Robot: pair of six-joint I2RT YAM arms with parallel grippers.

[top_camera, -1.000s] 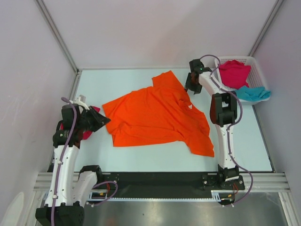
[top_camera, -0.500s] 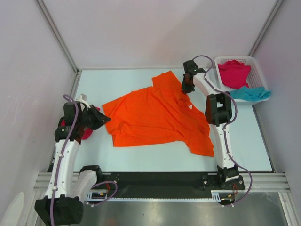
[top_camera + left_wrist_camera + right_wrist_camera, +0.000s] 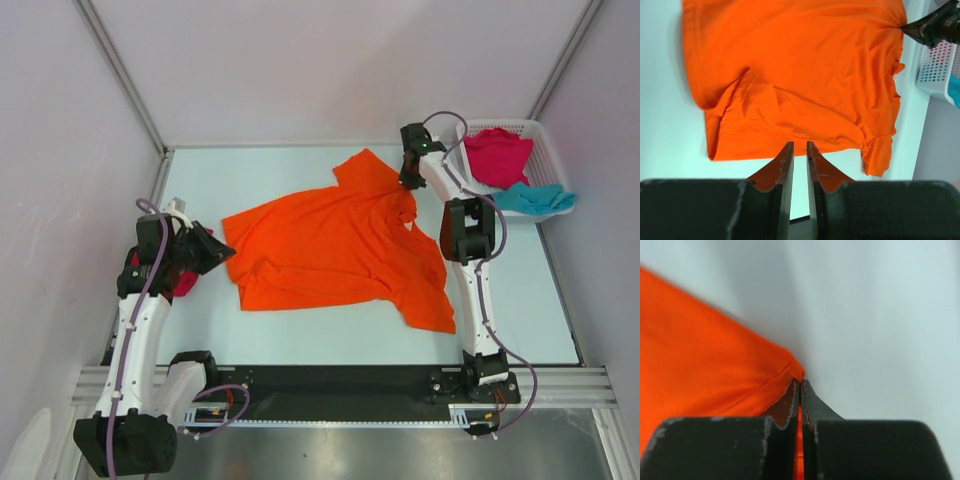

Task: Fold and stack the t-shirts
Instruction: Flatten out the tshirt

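An orange t-shirt (image 3: 330, 245) lies spread and creased across the middle of the table. My right gripper (image 3: 408, 181) is shut on its far right edge by the sleeve, and the right wrist view shows the orange hem (image 3: 785, 371) pinched between the shut fingers of that gripper (image 3: 800, 385). My left gripper (image 3: 222, 252) hovers just off the shirt's left edge. In the left wrist view its fingers (image 3: 800, 146) stand a narrow gap apart with nothing between them, facing the orange shirt (image 3: 790, 75). A magenta t-shirt (image 3: 186, 284) shows partly under my left arm.
A white lattice basket (image 3: 551, 141) stands at the back right, holding another magenta t-shirt (image 3: 497, 155) and a teal one (image 3: 537, 199) draped over its front rim. The same basket (image 3: 939, 67) shows at the right edge of the left wrist view. Grey walls close in on the table's sides.
My right gripper closed on the orange shirt's far edge and drew it slightly to the right, shifting the far sleeve. The left arm has hardly moved.
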